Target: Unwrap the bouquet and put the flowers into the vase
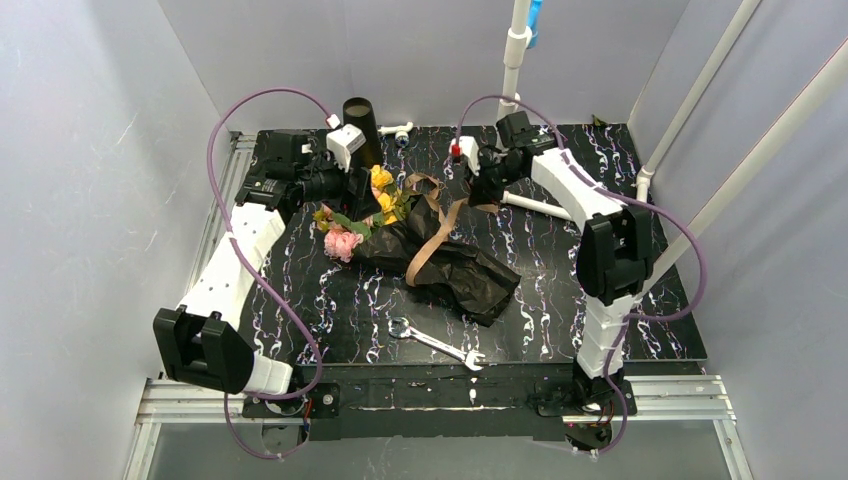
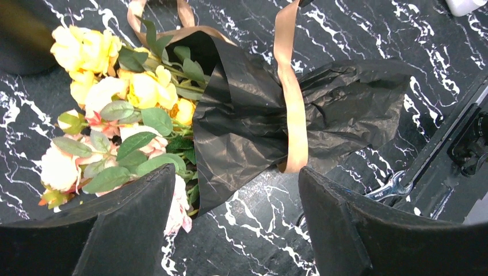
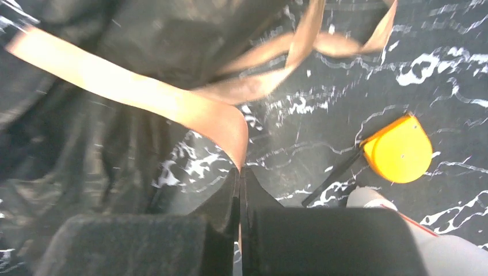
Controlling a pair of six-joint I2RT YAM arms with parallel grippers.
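The bouquet [image 1: 440, 255] lies across the middle of the table in crinkled black paper [image 2: 247, 115]. Its pink and yellow flowers [image 1: 350, 230] [image 2: 115, 115] point left. A tan-brown ribbon [image 2: 293, 109] circles the wrap, and one loose end [image 3: 144, 98] runs right into my right gripper [image 3: 239, 172], which is shut on it. In the top view the right gripper [image 1: 482, 192] sits just right of the ribbon loops. My left gripper [image 2: 236, 201] [image 1: 358, 192] hovers open over the flower end, nothing between its fingers [image 2: 132, 224]. The black vase [image 1: 360, 122] stands upright behind it.
A silver wrench [image 1: 436, 343] [image 2: 394, 185] lies near the front edge. A white pipe post [image 1: 514, 55] rises at the back, and a white pipe piece [image 1: 540, 207] lies beside the right arm. An orange round part [image 3: 399, 150] lies close to the right gripper.
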